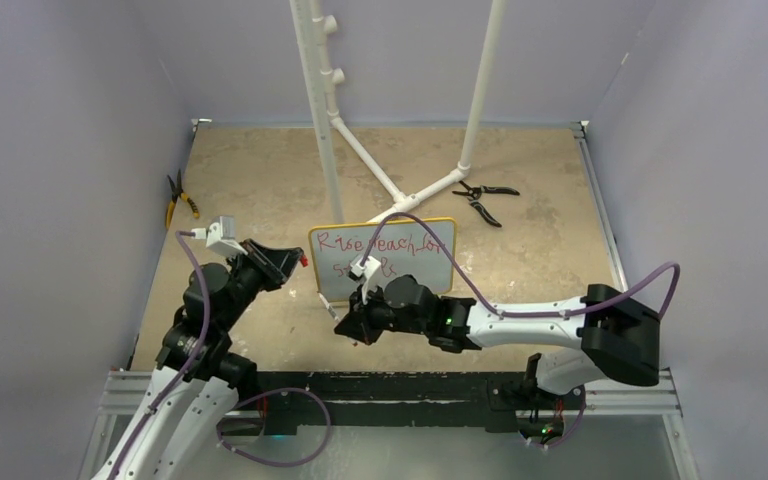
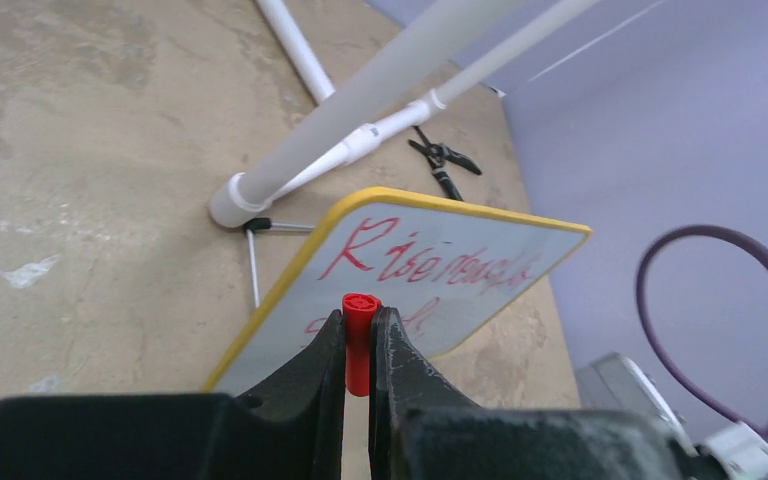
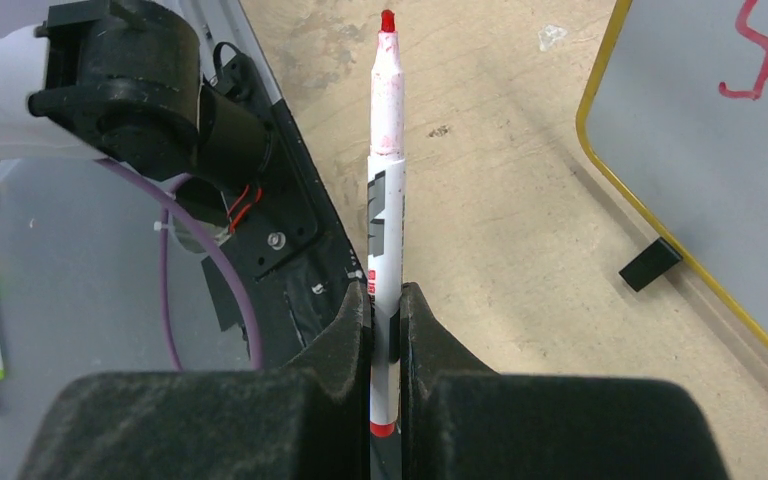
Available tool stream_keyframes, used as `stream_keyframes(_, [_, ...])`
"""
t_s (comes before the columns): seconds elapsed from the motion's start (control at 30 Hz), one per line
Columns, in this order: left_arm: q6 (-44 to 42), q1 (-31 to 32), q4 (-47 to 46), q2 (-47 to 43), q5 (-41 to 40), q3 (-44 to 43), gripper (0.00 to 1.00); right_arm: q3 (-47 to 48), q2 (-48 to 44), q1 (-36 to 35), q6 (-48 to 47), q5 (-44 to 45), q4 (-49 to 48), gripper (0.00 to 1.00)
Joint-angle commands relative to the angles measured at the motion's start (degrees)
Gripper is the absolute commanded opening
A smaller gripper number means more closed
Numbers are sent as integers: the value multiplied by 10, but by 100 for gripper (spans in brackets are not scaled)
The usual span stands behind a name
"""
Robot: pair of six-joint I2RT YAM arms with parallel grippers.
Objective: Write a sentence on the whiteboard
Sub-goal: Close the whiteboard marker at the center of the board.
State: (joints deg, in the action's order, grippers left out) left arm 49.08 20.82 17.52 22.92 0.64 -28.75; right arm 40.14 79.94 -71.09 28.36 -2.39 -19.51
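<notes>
Whiteboard [image 3: 700,150] stands behind the right gripper [image 3: 385,295], which clenches the marker [image 3: 385,180] (tip off the board); the left gripper [image 2: 359,325] grasps a red cap [image 2: 358,350]. Writing seems paused: next, the tip must meet the sentence [image 1: 380,245].

From above, the right arm [image 1: 405,300] hides the near edge of the whiteboard [image 1: 428,265] and most of the second line of the sentence [image 1: 380,243]; in the right wrist view the picture's edge cuts both off, so I cannot read it
</notes>
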Motion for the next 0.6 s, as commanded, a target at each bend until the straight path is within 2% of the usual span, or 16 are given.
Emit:
stream_keyframes(0.0, [1,2,-57,-21,69,6,0,50,22,-2,24,17,12,0])
stream_keyframes(0.57, [-8,3,-28,-51,95,15,0,64,7,-2,44,68,12,0])
